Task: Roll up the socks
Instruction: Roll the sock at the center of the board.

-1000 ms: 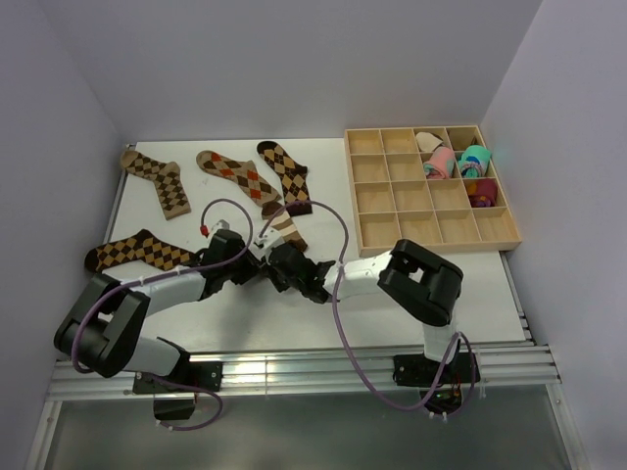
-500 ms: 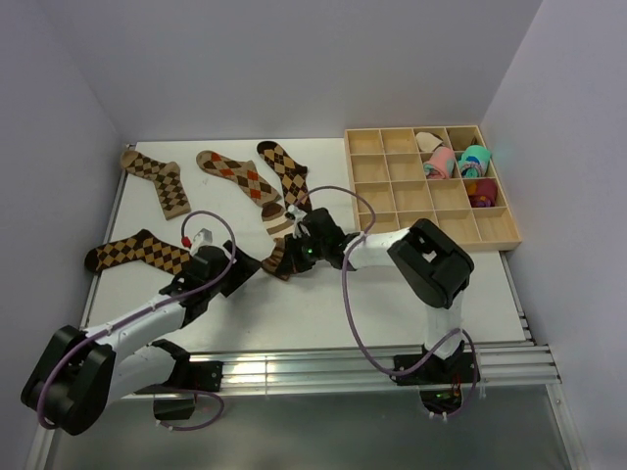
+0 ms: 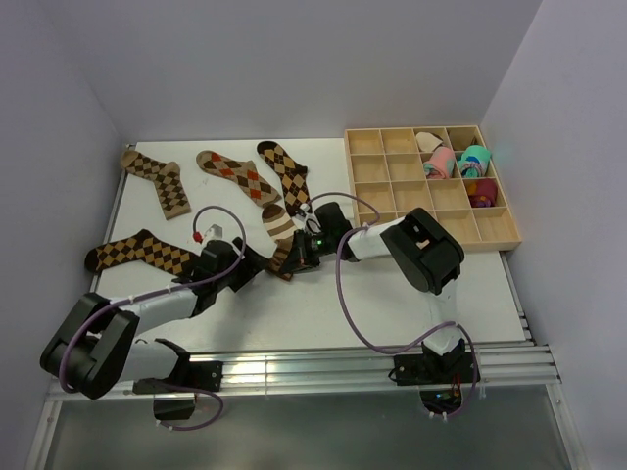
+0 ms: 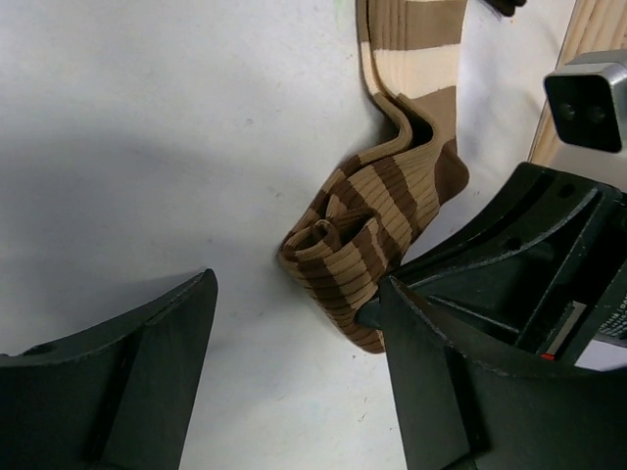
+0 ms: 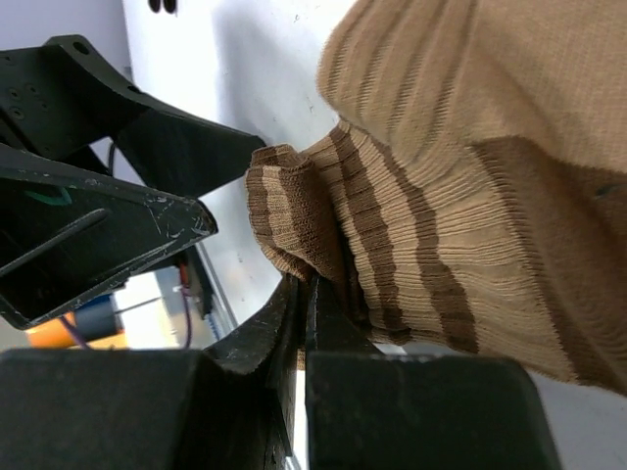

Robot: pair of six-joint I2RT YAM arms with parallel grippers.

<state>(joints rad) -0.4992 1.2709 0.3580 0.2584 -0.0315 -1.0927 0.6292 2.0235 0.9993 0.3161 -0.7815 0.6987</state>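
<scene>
Striped sock half-rolled, pinched by right claw; left claw agape beside roll.

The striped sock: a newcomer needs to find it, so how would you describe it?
Start at the wooden tray on the right of the table and look left of its near left corner. The striped sock lies there, its near end bunched up; brown-and-cream bands set it apart from the diamond-patterned argyle socks.

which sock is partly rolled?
The striped sock: one end is curled up and pinched by the right hand. The four argyle socks lie flat.
</scene>
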